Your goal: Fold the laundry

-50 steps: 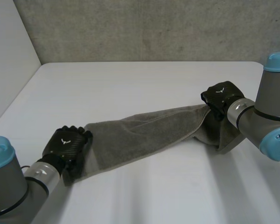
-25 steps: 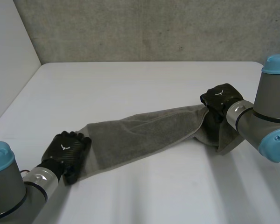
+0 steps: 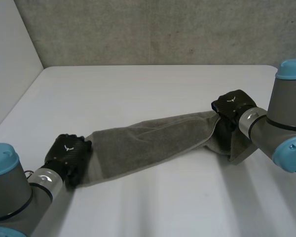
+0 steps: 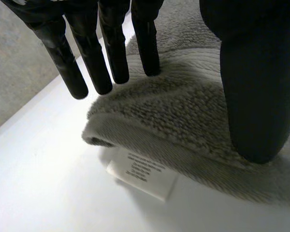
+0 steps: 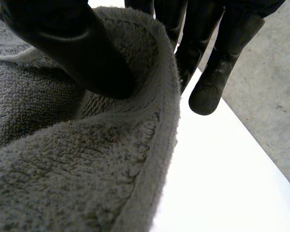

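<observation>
Stretching the grey towel (image 3: 153,140) out lengthwise looks to be the step in hand. It runs as a long, rumpled band across the white tabletop (image 3: 138,84), from the left hand (image 3: 68,153) at the near end to the right hand (image 3: 232,104) at the far end.

The near end lies on the tabletop under the left hand. In the left wrist view the thumb (image 4: 253,96) presses down on the pile and the straight fingers (image 4: 111,53) stand on the other side of a raised hump, so a ridge of cloth lies between them. The hand is still open, with no hold yet. A white care label (image 4: 142,174) sticks out from under the folded hem just in front of that hand.

The far end is lifted off the tabletop. In the right wrist view the right hand's thumb (image 5: 72,43) sits on one face of the hemmed edge and its fingers (image 5: 222,58) on the other, holding it firmly. A flap hangs down below that hand.

No fold seems made yet; the band is narrow and creased rather than flat. The next move likely calls for lowering the far end and spreading the cloth to full width. One end can then be carried over to meet the other, with both holds firm so the hems line up.
</observation>
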`<action>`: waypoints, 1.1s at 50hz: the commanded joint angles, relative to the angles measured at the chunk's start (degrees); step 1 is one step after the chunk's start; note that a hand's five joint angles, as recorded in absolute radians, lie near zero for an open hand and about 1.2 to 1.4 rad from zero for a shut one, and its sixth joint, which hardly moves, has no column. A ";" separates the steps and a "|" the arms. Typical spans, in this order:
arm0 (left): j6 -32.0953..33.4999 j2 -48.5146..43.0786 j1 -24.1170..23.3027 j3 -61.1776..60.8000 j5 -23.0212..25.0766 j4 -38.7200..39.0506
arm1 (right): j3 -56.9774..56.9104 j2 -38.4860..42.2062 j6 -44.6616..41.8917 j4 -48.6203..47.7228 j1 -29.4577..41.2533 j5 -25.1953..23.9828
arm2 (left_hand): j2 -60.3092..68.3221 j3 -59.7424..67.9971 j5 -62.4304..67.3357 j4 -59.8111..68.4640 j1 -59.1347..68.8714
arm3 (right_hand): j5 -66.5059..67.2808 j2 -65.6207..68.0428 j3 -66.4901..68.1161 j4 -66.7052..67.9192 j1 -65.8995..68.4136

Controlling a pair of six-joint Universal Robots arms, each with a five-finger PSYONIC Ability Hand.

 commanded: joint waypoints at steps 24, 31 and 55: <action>-0.44 -0.46 0.09 0.60 0.20 1.75 | 0.06 0.08 -0.08 0.00 0.09 0.00 | 45.34 45.35 56.01 45.34 45.28 | 3.28 3.51 2.86 3.58 3.79; -0.43 -0.72 0.09 0.78 0.20 1.75 | 0.06 0.17 -0.08 0.00 0.09 0.00 | 49.02 49.04 59.70 49.02 48.96 | 3.28 3.51 2.86 3.58 3.79; -4.92 13.34 -0.18 -3.00 3.89 -6.25 | -0.29 -0.27 -0.08 0.00 0.00 -0.09 | -19.76 -19.74 -9.08 -19.76 -19.81 | 3.28 3.51 2.86 3.58 3.79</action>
